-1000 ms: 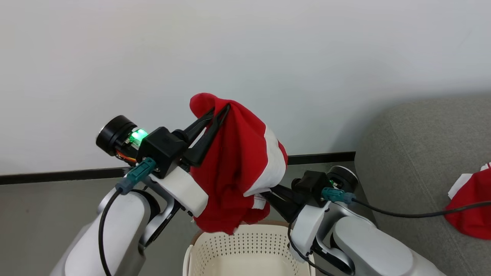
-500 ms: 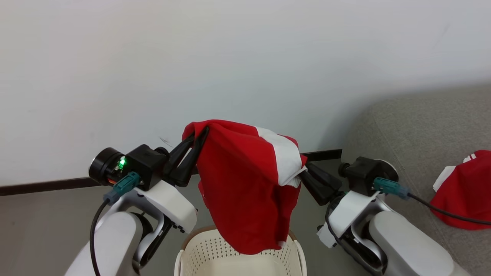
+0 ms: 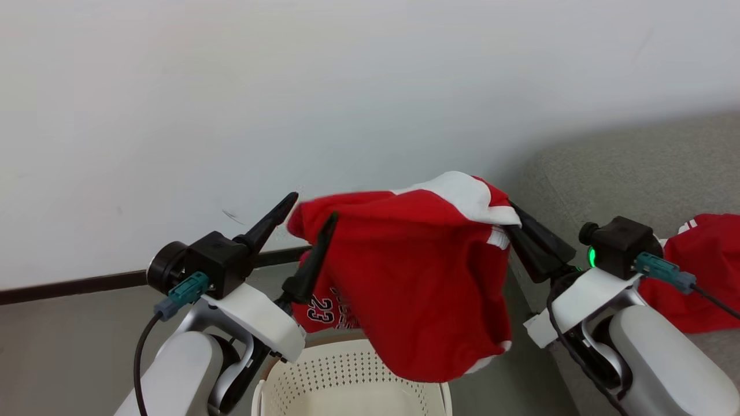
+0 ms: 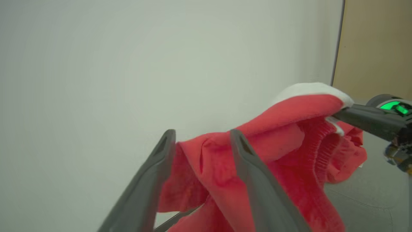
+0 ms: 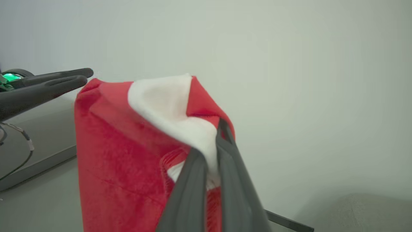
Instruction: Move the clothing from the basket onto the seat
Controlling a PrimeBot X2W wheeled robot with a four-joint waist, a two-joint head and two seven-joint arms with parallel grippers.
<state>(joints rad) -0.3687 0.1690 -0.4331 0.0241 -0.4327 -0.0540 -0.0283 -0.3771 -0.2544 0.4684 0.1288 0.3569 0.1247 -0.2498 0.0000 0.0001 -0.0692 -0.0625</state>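
Red jersey (image 3: 416,277) hangs mid-frame over the basket (image 3: 347,381), its white panel pinched tight by the right gripper (image 3: 511,222). The left gripper (image 3: 313,207) has its fingers spread, cloth loose between them. Another red garment (image 3: 708,254) lies on the grey sofa (image 3: 624,179), right edge.

Plain off-white wall (image 3: 289,86) takes upper 2/3 of head view, w/ a faint dark scuff (image 3: 233,216) just left of centre. Dark skirting strip (image 3: 69,286) runs along its foot at 9 o'clock. Smooth grey floor (image 3: 58,346) below that, 7–8 o'clock. Grey woven sofa (image 3: 624,167) at 3 o'clock, by the wall, soft shadow on wall beside it. Left wrist view: tan panel (image 4: 376,48) at 1 o'clock, thin dark edge (image 4: 337,42) btwn it & wall. Light even, diffuse.
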